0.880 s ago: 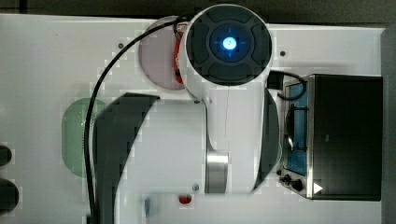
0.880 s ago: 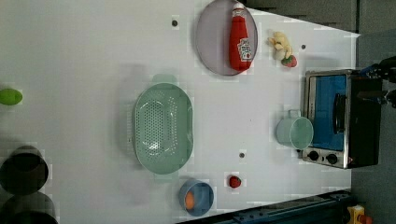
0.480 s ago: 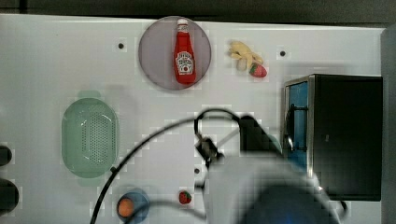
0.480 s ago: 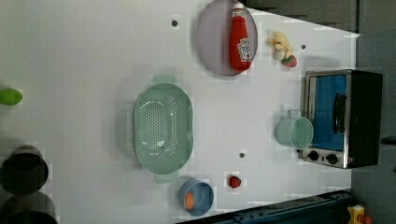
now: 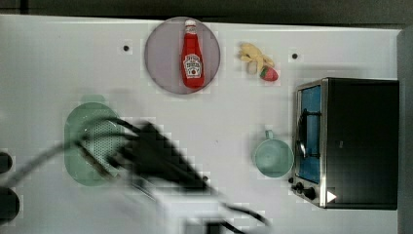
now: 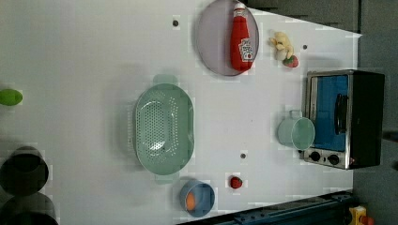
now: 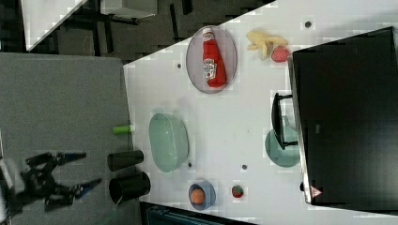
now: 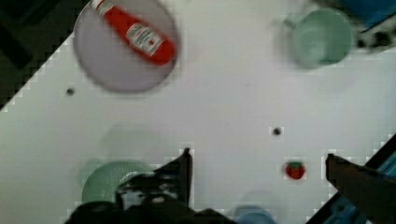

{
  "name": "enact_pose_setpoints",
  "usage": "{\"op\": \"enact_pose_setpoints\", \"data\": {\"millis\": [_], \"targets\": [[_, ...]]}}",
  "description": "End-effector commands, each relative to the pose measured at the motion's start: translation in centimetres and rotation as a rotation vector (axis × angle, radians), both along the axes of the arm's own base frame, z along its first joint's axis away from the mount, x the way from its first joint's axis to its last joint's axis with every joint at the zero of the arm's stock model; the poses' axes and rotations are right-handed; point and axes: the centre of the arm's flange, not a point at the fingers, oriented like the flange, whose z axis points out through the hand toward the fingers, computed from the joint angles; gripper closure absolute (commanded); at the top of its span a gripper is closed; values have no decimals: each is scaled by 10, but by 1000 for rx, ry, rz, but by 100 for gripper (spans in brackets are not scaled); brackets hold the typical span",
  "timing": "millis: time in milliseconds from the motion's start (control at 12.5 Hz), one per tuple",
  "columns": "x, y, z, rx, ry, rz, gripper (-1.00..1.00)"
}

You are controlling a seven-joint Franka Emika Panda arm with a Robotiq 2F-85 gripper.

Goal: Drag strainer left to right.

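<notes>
The arm (image 5: 160,165) appears in the top view as a blurred dark mass over a white block, with thin black cables trailing off it to either side. In the wrist view the gripper (image 8: 257,172) has two dark, wedge-shaped fingers (image 8: 180,170) with pointed tips above a black, mottled housing.

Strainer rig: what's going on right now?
The Panda arm is over the white table with its gripper open and holding nothing. The pale green strainer sits untouched toward the left view's left, between the grey plate with the ketchup bottle and the blue bowl. The mug stands by the toaster oven at the left view's right. No grasp on the strainer yet, so the drag hasn't started.
</notes>
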Motion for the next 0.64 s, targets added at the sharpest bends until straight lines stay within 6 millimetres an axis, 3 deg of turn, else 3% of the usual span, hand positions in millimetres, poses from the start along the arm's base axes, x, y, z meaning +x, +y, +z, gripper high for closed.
{"op": "enact_pose_setpoints", "data": {"millis": [80, 240, 400, 640], "targets": [[18, 109, -104, -47, 139, -73, -100], [19, 162, -145, -34, 132, -153, -100], [18, 202, -189, -1, 135, -249, -100], [16, 229, -255, 55, 158, -435, -100]]}}
